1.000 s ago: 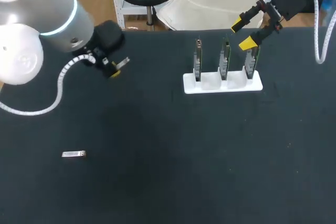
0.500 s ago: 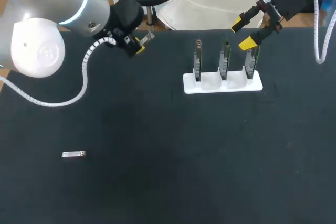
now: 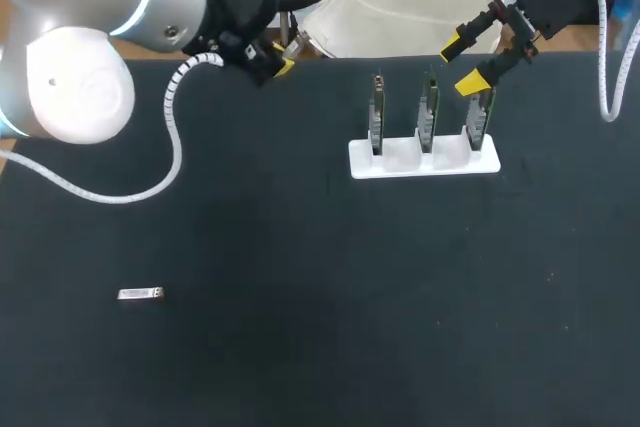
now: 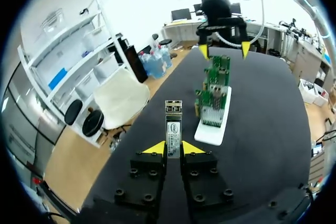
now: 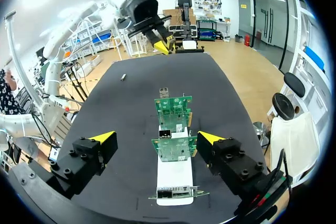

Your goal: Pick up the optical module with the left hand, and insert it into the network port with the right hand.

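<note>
My left gripper [image 3: 280,59] hangs over the table's far edge, left of the cards, shut on a silver optical module [image 3: 295,47]. In the left wrist view the module [image 4: 173,121] sticks out forward between the yellow fingertips [image 4: 154,148], pointing toward the white holder [image 4: 212,132]. Three upright green network cards [image 3: 427,112] stand in that holder [image 3: 423,160]. My right gripper [image 3: 461,65] stands open above the rightmost card; in its own view the right gripper [image 5: 156,137] straddles the row of cards [image 5: 173,109] without touching them.
A second silver module [image 3: 140,294] lies flat on the black table at the near left; in the right wrist view this spare module [image 5: 123,76] lies far beyond the cards. My left gripper [image 5: 165,44] shows past the cards there.
My left arm has swung up and to the right, carrying the module from the left of the table to its far edge. The right arm has not moved.
</note>
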Robot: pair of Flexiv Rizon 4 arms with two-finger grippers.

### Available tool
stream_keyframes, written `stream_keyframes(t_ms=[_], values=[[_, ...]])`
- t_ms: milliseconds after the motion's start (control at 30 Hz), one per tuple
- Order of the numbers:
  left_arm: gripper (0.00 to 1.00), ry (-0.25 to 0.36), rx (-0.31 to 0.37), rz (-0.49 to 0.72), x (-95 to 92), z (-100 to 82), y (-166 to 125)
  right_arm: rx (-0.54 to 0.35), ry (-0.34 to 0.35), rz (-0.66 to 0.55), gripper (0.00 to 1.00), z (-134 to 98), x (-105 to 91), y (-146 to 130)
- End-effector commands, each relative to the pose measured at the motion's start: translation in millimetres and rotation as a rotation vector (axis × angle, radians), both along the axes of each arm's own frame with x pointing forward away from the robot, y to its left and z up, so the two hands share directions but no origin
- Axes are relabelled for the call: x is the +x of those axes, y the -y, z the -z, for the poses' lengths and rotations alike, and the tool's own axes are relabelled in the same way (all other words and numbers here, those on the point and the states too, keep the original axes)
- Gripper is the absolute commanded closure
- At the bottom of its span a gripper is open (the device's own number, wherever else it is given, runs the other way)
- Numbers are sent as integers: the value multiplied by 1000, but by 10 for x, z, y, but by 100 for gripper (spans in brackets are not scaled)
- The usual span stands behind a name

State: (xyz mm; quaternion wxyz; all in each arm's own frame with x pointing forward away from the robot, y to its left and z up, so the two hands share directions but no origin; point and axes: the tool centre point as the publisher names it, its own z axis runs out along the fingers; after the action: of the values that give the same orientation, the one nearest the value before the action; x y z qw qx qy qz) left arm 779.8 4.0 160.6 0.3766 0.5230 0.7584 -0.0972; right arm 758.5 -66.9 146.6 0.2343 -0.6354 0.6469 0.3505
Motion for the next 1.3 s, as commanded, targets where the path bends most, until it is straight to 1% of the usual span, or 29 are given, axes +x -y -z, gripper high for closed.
stream_keyframes(t_ms=[33,267,367,567,733,800,967,1233,1300], values=[[100,5,-40,50,93,-35,172,0,2,1,0,0,-7,-4],[100,24,-93,146,118,-148,493,0,2,1,0,0,-7,-4],[100,19,-125,195,111,-181,626,0,2,1,0,0,-7,-4],[100,-7,-213,285,86,-235,856,0,2,1,0,0,-7,-4],[100,-10,-260,349,50,-280,1030,0,2,1,0,0,-7,-4],[100,-12,-270,365,37,-284,1092,0,2,1,0,0,-7,-4],[100,-25,-324,415,24,-286,1221,0,2,1,0,0,-7,-4],[100,-63,-445,489,9,-256,1374,0,2,1,0,0,-7,-4],[100,-70,-458,502,5,-246,1409,0,2,1,0,0,-7,-4]])
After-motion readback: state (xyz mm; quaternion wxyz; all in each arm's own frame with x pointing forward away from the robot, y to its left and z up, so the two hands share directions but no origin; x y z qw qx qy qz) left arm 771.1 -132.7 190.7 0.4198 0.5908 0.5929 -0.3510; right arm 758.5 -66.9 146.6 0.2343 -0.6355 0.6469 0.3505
